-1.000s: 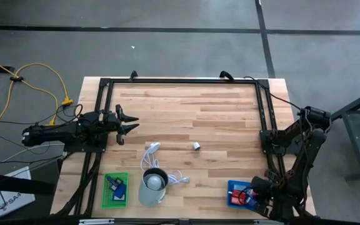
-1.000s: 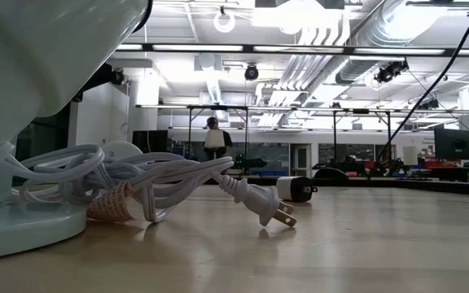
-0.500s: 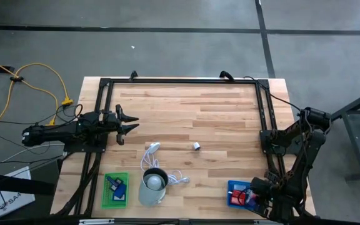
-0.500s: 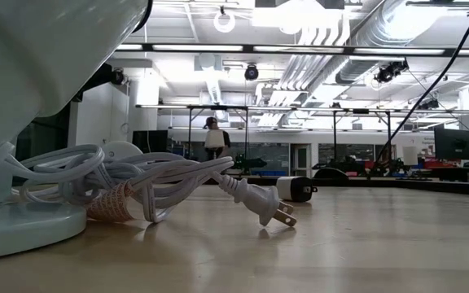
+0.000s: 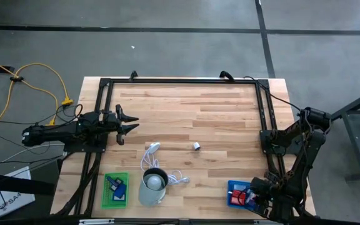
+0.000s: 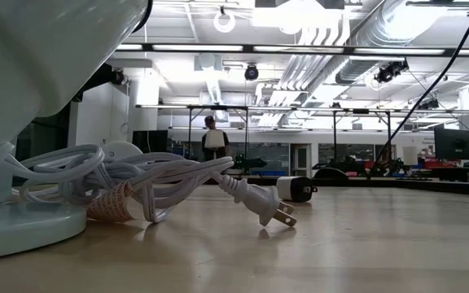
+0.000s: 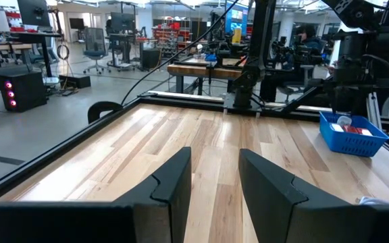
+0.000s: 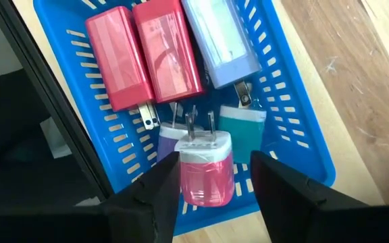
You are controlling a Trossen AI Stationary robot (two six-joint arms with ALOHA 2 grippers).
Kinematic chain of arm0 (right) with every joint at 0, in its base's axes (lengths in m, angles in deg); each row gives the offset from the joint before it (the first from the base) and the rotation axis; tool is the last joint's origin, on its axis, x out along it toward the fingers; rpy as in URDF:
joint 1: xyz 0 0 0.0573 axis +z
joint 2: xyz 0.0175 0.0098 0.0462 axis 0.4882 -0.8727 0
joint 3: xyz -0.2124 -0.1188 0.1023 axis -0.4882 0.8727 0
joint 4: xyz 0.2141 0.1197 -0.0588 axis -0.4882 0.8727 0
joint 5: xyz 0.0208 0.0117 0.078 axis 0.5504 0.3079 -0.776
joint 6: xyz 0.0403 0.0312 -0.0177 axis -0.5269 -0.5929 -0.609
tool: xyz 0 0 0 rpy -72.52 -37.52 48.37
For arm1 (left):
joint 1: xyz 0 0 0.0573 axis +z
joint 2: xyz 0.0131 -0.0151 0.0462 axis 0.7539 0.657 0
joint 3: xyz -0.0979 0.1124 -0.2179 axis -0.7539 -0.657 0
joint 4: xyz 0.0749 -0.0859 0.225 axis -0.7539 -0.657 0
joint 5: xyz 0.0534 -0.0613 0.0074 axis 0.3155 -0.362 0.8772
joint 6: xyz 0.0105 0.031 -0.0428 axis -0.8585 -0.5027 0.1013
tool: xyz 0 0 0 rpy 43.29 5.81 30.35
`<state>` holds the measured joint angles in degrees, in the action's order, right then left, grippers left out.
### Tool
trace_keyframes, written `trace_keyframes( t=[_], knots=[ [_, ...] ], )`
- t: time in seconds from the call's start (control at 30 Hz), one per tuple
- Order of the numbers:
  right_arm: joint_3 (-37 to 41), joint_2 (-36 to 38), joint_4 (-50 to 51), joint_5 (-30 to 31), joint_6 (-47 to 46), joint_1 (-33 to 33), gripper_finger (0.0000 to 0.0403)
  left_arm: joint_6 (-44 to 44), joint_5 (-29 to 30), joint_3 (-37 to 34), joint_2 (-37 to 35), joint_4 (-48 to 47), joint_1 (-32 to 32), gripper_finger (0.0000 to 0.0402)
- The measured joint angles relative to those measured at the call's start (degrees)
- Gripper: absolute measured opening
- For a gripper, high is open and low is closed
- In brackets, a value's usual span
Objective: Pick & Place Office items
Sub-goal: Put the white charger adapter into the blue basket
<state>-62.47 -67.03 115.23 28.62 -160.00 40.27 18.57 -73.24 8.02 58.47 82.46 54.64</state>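
No brand or label can be read on any item. The right gripper [image 8: 211,177] hangs over the blue basket [image 8: 296,128] at the table's near right corner, its jaws narrowly parted around a pink-and-white plug adapter [image 8: 207,169] with prongs up, though whether the fingers [image 8: 155,194] actually touch it is hard to judge; two red adapters [image 8: 142,55], a pale lavender one [image 8: 219,39], a teal one [image 8: 242,132] and a purple one [image 8: 168,144] lie in the basket beneath. The left gripper [image 5: 128,126] waits at the table's left edge, jaws partly open and empty, with a small white piece [image 5: 195,145] loose mid-table and blue pieces in the green tray [image 5: 115,189] beside the pale lamp [image 5: 153,185] and white cable [image 5: 150,156].
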Motion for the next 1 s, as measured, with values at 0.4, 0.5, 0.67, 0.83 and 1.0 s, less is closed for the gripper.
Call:
trace_keyframes(
  t=[0.4,0.5,0.67,0.83,1.0],
  knots=[
    [0.0,1.0,4.4,2.9,3.7,-2.5,0.0162,0.0,0.0,0.0,0.0,0.0,0.0,0.0120],
    [0.0,3.0,5.0,3.2,7.3,-4.7,0.0162,0.0,0.0,0.0,0.0,0.0,0.0,0.0120],
    [0.0,6.0,4.7,6.2,17.1,-10.5,0.0162,0.0,0.0,0.0,0.0,0.0,0.0,0.0120],
    [0.0,7.4,2.4,7.8,28.7,-19.0,0.0162,0.0,0.0,0.0,0.0,0.0,0.0,0.0120],
    [0.0,7.5,-1.5,7.3,36.7,-29.5,0.0162,0.0,0.0,0.0,0.0,0.0,0.0,0.0120]
  ],
)
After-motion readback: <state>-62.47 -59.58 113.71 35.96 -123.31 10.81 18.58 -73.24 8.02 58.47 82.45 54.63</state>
